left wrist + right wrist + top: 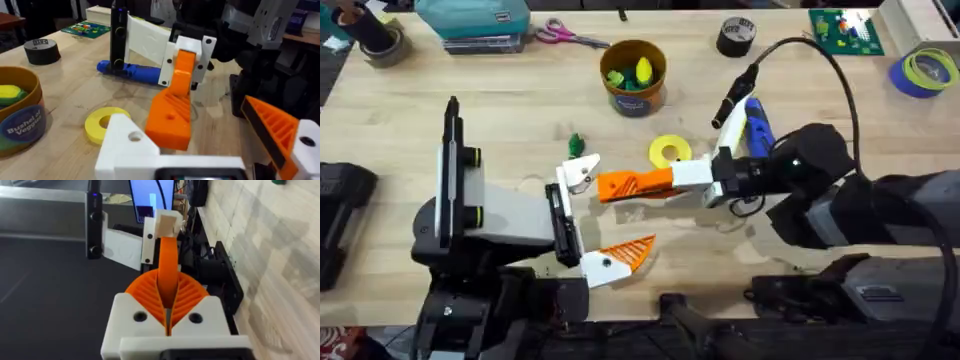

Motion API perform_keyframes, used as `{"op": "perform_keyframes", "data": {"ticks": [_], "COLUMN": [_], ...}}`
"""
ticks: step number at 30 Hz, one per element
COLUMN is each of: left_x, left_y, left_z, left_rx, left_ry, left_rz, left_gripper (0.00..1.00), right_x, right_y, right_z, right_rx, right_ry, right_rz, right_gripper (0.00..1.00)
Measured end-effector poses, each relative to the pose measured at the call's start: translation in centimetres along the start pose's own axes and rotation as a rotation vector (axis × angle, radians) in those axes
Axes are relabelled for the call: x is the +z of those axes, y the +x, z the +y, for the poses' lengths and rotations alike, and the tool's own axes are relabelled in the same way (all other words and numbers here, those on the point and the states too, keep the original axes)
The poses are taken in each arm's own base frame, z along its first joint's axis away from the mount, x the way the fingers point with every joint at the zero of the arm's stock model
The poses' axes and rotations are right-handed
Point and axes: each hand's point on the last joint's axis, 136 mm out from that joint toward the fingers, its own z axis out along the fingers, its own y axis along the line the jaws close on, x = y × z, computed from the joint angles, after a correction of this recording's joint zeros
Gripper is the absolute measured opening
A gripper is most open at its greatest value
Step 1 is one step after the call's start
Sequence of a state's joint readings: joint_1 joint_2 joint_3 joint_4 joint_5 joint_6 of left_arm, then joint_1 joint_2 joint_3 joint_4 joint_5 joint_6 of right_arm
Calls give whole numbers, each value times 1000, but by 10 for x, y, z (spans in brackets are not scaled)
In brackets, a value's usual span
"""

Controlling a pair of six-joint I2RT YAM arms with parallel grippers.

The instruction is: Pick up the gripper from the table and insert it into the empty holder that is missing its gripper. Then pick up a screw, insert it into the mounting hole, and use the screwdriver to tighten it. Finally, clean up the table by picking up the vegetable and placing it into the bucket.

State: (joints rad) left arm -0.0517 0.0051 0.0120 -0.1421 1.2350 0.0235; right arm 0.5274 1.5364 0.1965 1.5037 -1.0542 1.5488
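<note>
Right gripper clamped the orange gripper, its tip at the holder | left gripper gaped wide, empty | vegetable lay near bucket | screwdriver on table

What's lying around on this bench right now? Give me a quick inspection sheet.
Surface: wooden table.
Job's things: orange gripper held at the empty white holder; blue screwdriver lying flat; green vegetable on the table; bucket holding toy foods.
Clutter: yellow disc, scissors, black tape roll, blue tape roll.
Grippers: right gripper shut on the orange gripper; left gripper open.
Cables: black cable arching over the table.
Surroundings: a monitor beyond the table.
</note>
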Motion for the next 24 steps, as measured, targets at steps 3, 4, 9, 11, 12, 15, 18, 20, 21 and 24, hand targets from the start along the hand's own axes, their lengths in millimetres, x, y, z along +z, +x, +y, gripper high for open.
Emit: {"op": "perform_keyframes", "data": {"ticks": [3, 4, 9, 11, 12, 15, 18, 20, 21, 24], "left_x": [0, 0, 0, 0, 0, 0, 0, 0, 0, 0], "left_y": [0, 0, 0, 0, 0, 0, 0, 0, 0, 0], "left_z": [0, 0, 0, 0, 0, 0, 0, 0, 0, 0], "left_rx": [0, 0, 0, 0, 0, 0, 0, 0, 0, 0], "left_ry": [0, 0, 0, 0, 0, 0, 0, 0, 0, 0], "left_rz": [0, 0, 0, 0, 0, 0, 0, 0, 0, 0], "left_gripper": [985, 985, 985, 985, 985, 985, 985, 985, 985, 985], "right_x": [2, 2, 4, 4, 4, 4, 5, 6, 6, 7], "right_y": [-1, -1, -1, -1, -1, -2, -2, -1, -1, -1], "right_z": [4, 5, 6, 5, 5, 5, -1, -4, -5, -2], "right_rx": [-17, -19, -23, -21, -21, -20, 1, 15, 16, 2], "right_ry": [-9, -11, -13, -13, -12, -12, -1, 4, 4, -6], "right_rz": [1, 3, 7, 5, 4, 4, 5, 7, 8, 8], "right_gripper": [9, 9, 9, 9, 9, 9, 9, 9, 9, 9]}}
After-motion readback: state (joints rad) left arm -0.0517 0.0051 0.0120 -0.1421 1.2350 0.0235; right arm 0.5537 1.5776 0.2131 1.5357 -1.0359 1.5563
